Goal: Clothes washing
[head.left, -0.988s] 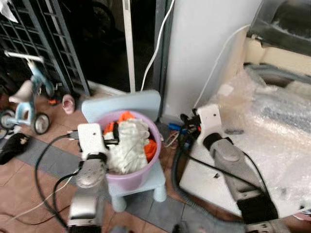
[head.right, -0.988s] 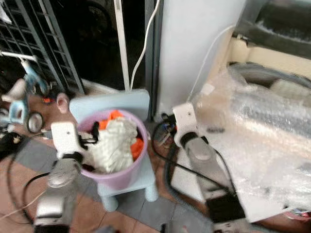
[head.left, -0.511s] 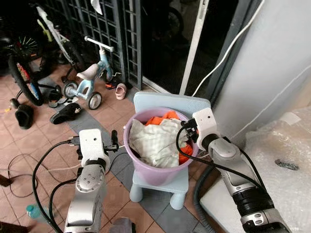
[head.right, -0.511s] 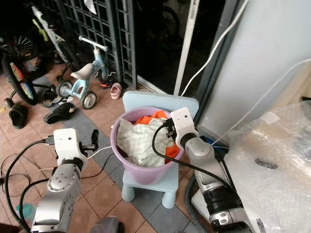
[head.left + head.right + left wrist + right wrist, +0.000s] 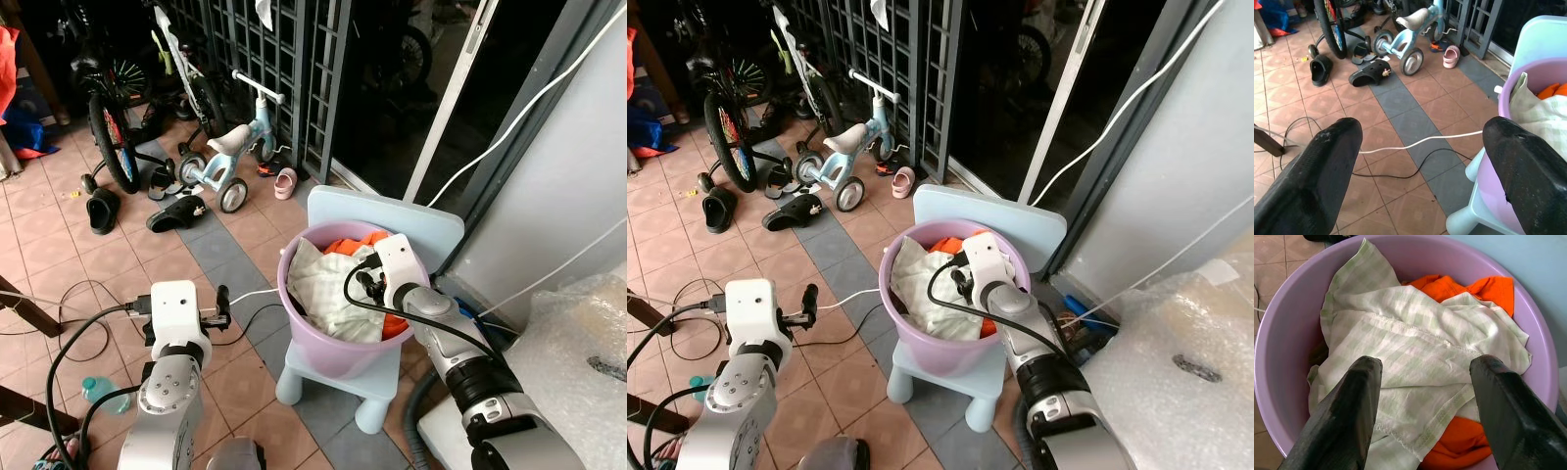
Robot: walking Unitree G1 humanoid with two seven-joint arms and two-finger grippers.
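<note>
A purple basin (image 5: pixel 331 354) stands on a small light-blue chair (image 5: pixel 387 211). It holds a white-and-green checked cloth (image 5: pixel 1415 342) lying over an orange garment (image 5: pixel 1449 289). My right gripper (image 5: pixel 1425 367) hangs open just above the checked cloth, over the basin's right half (image 5: pixel 364 284), with nothing between its fingers. My left gripper (image 5: pixel 217 311) is open over the tiled floor, a short way left of the basin and apart from it. In the left wrist view the left gripper (image 5: pixel 1422 129) has the basin's rim (image 5: pixel 1513 78) beside one finger.
A white cable (image 5: pixel 1420 142) and black cables cross the tiles left of the chair. A child's balance bike (image 5: pixel 230 157), a bicycle (image 5: pixel 108 117), sandals (image 5: pixel 176 211) and a metal gate (image 5: pixel 274 59) stand behind. A bubble-wrapped appliance (image 5: pixel 578 333) is at the right.
The camera has swung left. My right gripper came from beside the appliance to over the clothes in the basin. My left gripper has drawn away from the basin's rim.
</note>
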